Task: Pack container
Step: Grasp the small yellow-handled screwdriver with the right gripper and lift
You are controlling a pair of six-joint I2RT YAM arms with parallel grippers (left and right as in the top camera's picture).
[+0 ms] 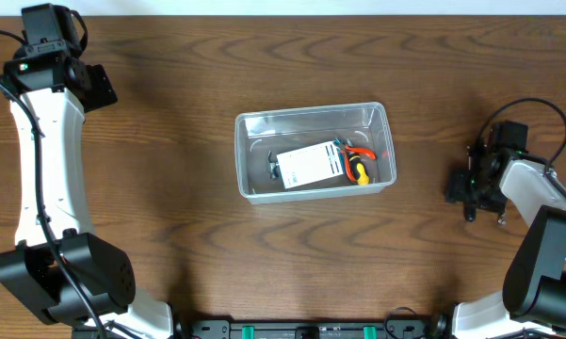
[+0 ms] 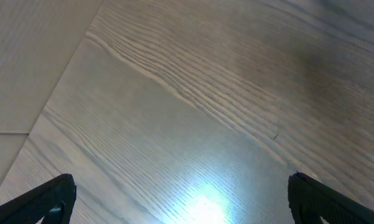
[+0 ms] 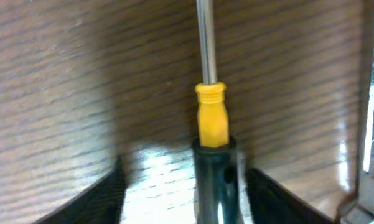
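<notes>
The container, a clear rectangular bin, sits at the middle of the wooden table, long side running left to right, well apart from both grippers. Inside lie a white carded package, an orange-handled tool toward the right end, and a yellow-and-black item just beside it; its exact type cannot be read from the overhead view. The left gripper is at the far left corner of the table. Its wrist view shows its fingertips set wide apart at the bottom corners with only bare tabletop and a bright glare patch between them. The right gripper is low over the table to the right of the container. Its wrist view shows a screwdriver with a black-and-yellow handle and a steel shaft pointing away from the camera, lying between its fingers, close to the right one. The fingers stand apart on either side of the handle, with tabletop visible in the gaps, so they are not clamped on it. A strip of metal shows at the right edge of that view, too cropped to identify.
</notes>
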